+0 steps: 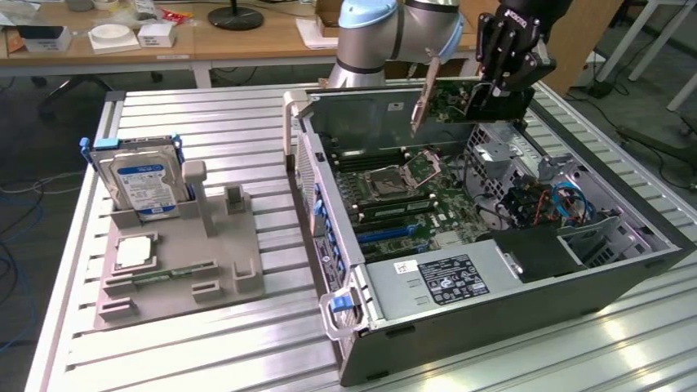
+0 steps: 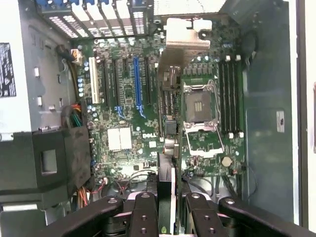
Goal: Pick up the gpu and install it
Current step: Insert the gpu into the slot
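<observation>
Slatted metal bench (image 1: 218,359) carries open computer case (image 1: 523,314) | hand (image 1: 487,96) above case, clamped narrow on gpu (image 1: 446,98) | gpu held upright on edge, over case's motherboard (image 2: 123,113) | hard drive (image 1: 142,184) upright beside case

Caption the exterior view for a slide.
Black gripper holds thin green silver-bracketed gpu card above open grey computer case.

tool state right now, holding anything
tool: closed, holding the gpu
</observation>
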